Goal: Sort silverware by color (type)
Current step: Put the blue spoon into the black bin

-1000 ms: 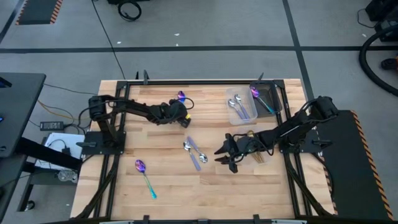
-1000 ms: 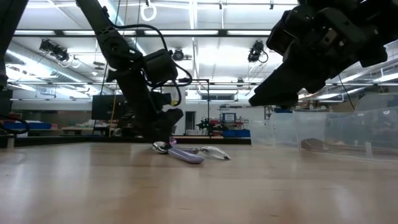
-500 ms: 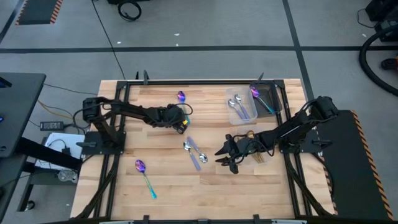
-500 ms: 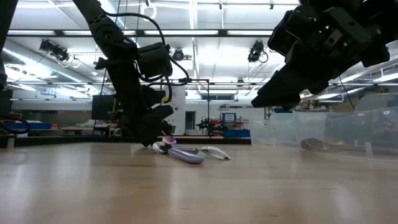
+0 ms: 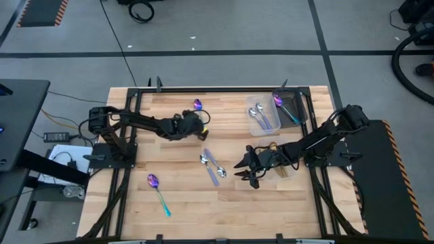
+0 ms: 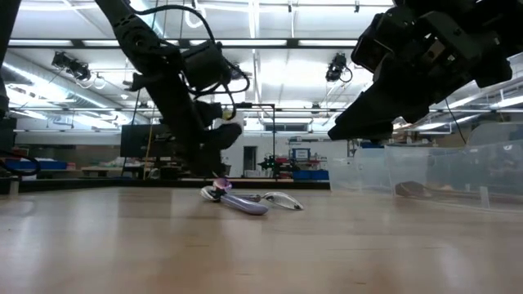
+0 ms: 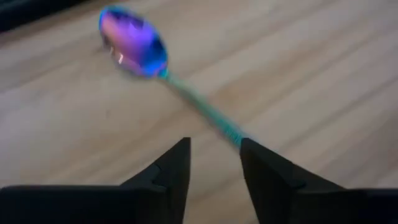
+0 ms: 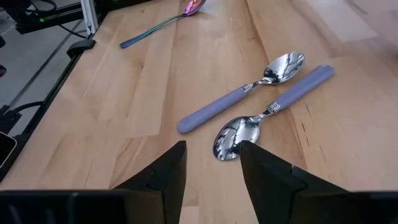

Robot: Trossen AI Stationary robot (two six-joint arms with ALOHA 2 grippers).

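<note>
An iridescent purple-blue spoon (image 5: pixel 197 105) with a teal handle lies flat near the table's far edge. My left gripper (image 5: pixel 194 125) hangs open just near of it. In the left wrist view the spoon's bowl (image 7: pixel 134 42) is ahead and the handle's free end (image 7: pixel 231 132) lies just before my open fingers (image 7: pixel 214 149). Two silver spoons with lavender handles (image 5: pixel 212 165) lie side by side mid-table. My right gripper (image 5: pixel 243 167) hovers open to their right, facing them (image 8: pixel 249 93). Another purple-blue spoon (image 5: pixel 157 190) lies toward the near left.
Two containers stand at the far right: one (image 5: pixel 263 116) holds silver spoons, the other (image 5: pixel 290 107) holds a purple-blue spoon. The right arm (image 5: pixel 319 139) stretches across the table's right side. Bare wood lies along the near edge (image 5: pixel 217 217).
My left gripper has drawn back a little toward the table's left, then risen from just above the table top to a higher hover near the purple-blue spoon. No spoon has moved.
</note>
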